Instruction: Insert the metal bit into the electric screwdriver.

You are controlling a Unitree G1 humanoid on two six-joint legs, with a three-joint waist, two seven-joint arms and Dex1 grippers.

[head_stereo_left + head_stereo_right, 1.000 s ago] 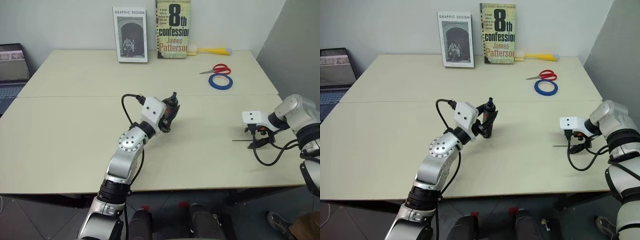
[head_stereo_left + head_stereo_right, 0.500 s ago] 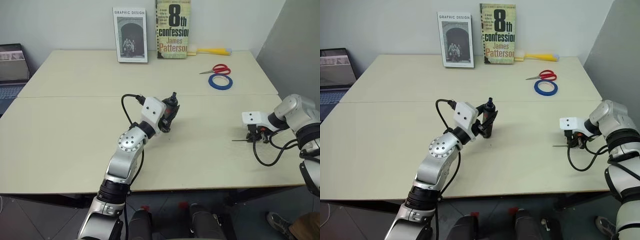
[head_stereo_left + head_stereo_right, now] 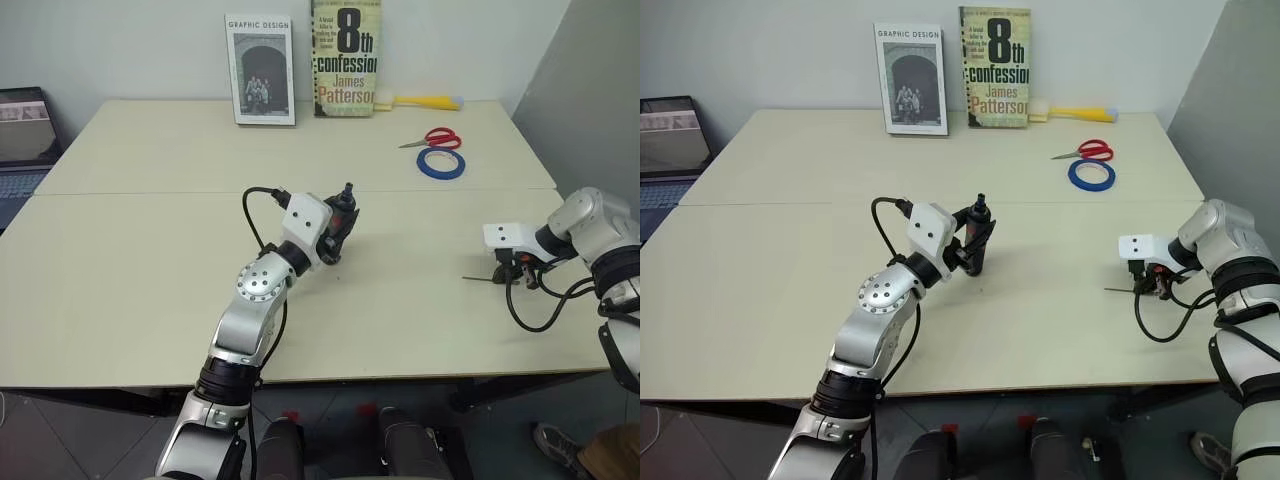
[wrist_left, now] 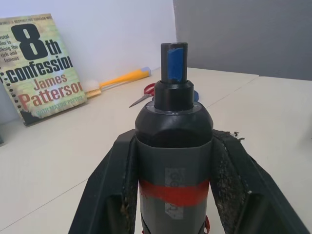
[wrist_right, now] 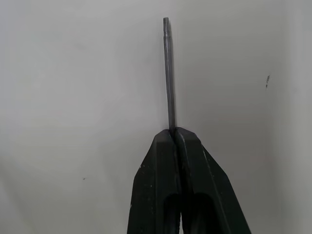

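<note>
The electric screwdriver (image 4: 173, 146), black with a red band and a bluish tip, stands tilted above the table's middle. My left gripper (image 3: 336, 228) is shut on its body, one finger on each side. Near the table's right edge my right gripper (image 5: 175, 132) points down at the tabletop, shut on one end of the metal bit (image 5: 168, 73). The thin grey rod sticks straight out past the fingertips, low over the table. In the head views the metal bit (image 3: 478, 279) points from the right gripper (image 3: 510, 277) toward the screwdriver (image 3: 345, 205), well apart from it.
Two books (image 3: 345, 55) lean on the wall at the back. Red-handled scissors (image 3: 436, 139) and a blue tape ring (image 3: 441, 164) lie at the back right, a yellow-handled tool (image 3: 425, 102) behind them. A laptop (image 3: 22, 135) sits at the far left.
My right gripper's fingers have closed on the end of the metal bit. The left gripper and the screwdriver have stayed still.
</note>
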